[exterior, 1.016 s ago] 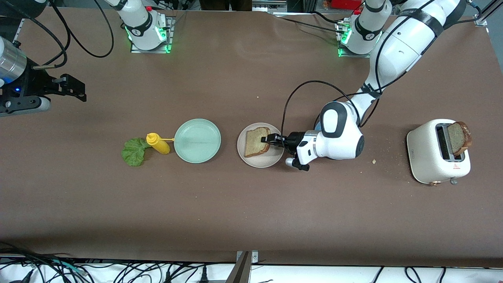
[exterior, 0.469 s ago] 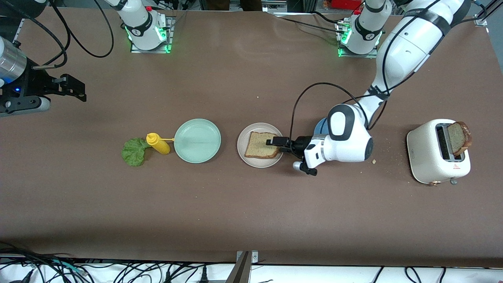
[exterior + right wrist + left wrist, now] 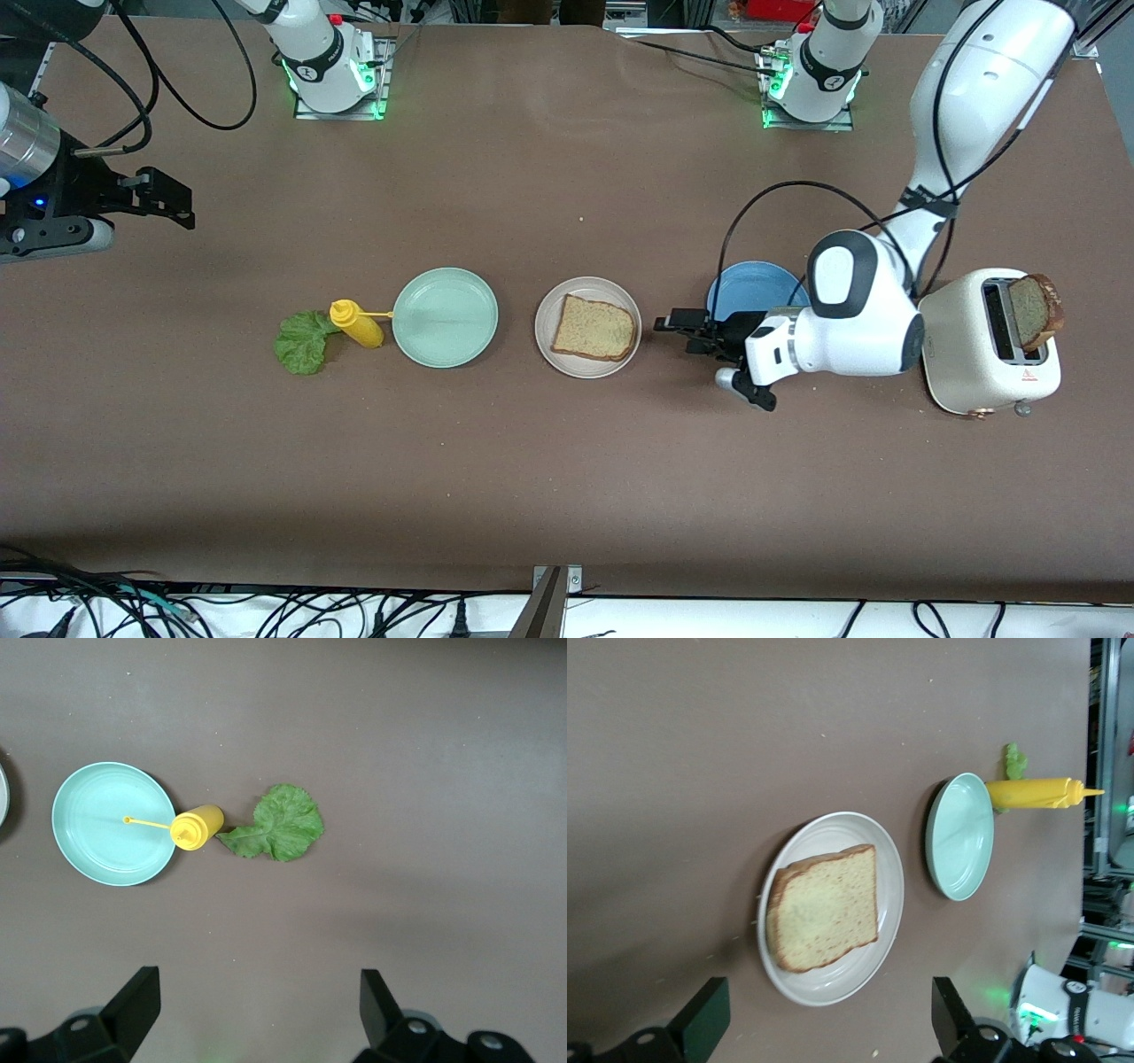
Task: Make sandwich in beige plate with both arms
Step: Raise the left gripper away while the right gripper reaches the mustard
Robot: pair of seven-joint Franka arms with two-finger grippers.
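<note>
Beige plate (image 3: pixel 587 368): one bread slice (image 3: pixel 594 328) laid. Outstanding: lettuce leaf (image 3: pixel 301 342) on worktop; second slice (image 3: pixel 1036 310) in toaster (image 3: pixel 988 346). Left end effector (image 3: pixel 687 330), right end effector (image 3: pixel 252 1014): released, empty.

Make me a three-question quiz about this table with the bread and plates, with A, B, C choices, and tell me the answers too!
1. Where is the flat bread slice?
A. in the toaster
B. on the beige plate
C. on the mint-green plate

2. How many plates are on the table?
A. three
B. one
C. five

3. What is the left gripper doing?
A. squeezing the yellow bottle
B. holding the lettuce
C. open and empty, between the beige plate and the blue plate

Answers:
1. B: the slice lies flat on the beige plate.
2. A: beige, blue and a mint-green plate show.
3. C: its fingers stand apart with nothing between them. The right gripper is open too, waiting high over bare table.
</note>
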